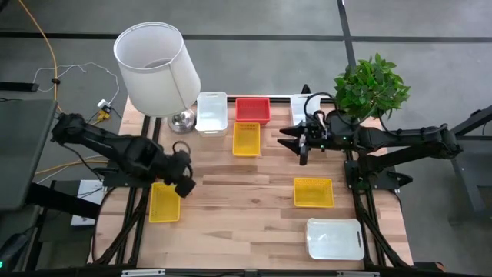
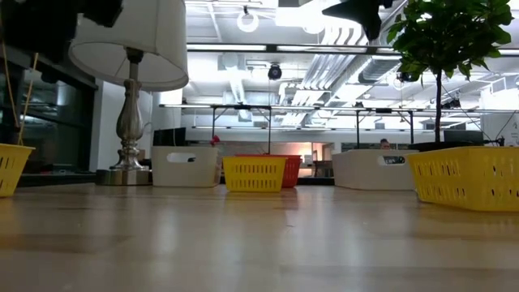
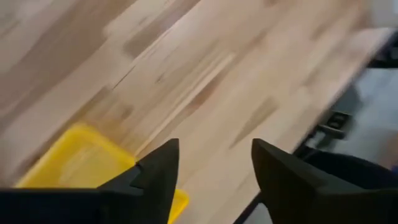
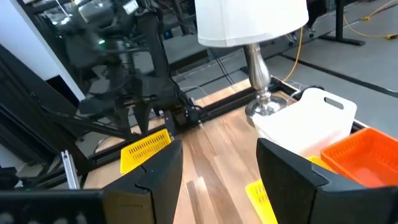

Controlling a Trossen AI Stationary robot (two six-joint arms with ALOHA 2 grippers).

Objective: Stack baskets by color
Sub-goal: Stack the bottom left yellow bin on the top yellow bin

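Nearest the overhead lens, a white rounded plastic basket (image 1: 334,238) on the light wooden table (image 1: 246,192), with a yellow slotted plastic basket (image 1: 314,192) just beyond. Left gripper (image 1: 184,178), fingers spread, above another yellow basket (image 1: 164,201), gripping nothing. Right gripper (image 1: 300,143), fingers apart and empty, near red (image 1: 252,110), yellow (image 1: 246,139) and white (image 1: 211,112) baskets. Beside those, a white-shaded metal lamp (image 1: 157,69) and leafy potted plant (image 1: 371,86). No legible writing.
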